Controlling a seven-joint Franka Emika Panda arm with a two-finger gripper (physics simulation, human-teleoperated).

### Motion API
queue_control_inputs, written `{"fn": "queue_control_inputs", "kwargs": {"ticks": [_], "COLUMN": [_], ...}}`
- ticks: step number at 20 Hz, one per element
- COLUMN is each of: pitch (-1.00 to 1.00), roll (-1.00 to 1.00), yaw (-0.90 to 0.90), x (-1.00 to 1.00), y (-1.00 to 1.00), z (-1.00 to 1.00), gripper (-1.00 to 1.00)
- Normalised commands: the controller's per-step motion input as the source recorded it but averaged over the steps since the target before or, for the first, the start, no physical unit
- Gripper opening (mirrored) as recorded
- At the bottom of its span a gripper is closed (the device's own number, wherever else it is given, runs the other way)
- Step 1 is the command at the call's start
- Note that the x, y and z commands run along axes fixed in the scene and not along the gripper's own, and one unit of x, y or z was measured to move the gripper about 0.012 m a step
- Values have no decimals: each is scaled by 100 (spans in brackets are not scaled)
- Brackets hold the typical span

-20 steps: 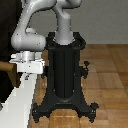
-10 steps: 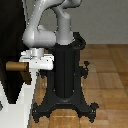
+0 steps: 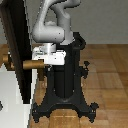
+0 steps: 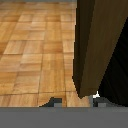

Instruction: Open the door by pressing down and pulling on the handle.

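Your end effector (image 3: 46, 56) has dragged the handle (image 3: 33, 64) back; the door (image 3: 15, 47) now stands ajar; finger spacing cannot be told.

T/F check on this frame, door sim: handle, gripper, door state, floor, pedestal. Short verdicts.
1. The grey-white gripper is at the tan wooden cylindrical handle. True.
2. The tall dark door panel stands shut, flush in its white frame. False: it is swung ajar.
3. The floor is wood parquet. True.
4. The black robot pedestal lies tipped over. False: it stands upright.
5. The handle is blue metal. False: it is tan wood.
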Motion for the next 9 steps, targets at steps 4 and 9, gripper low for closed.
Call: {"fn": "queue_control_inputs", "kwargs": {"ticks": [4,9], "pitch": [0,0], "roll": [0,0], "yaw": [0,0], "x": [0,0], "y": [0,0], "z": [0,0], "gripper": [-100,-100]}}
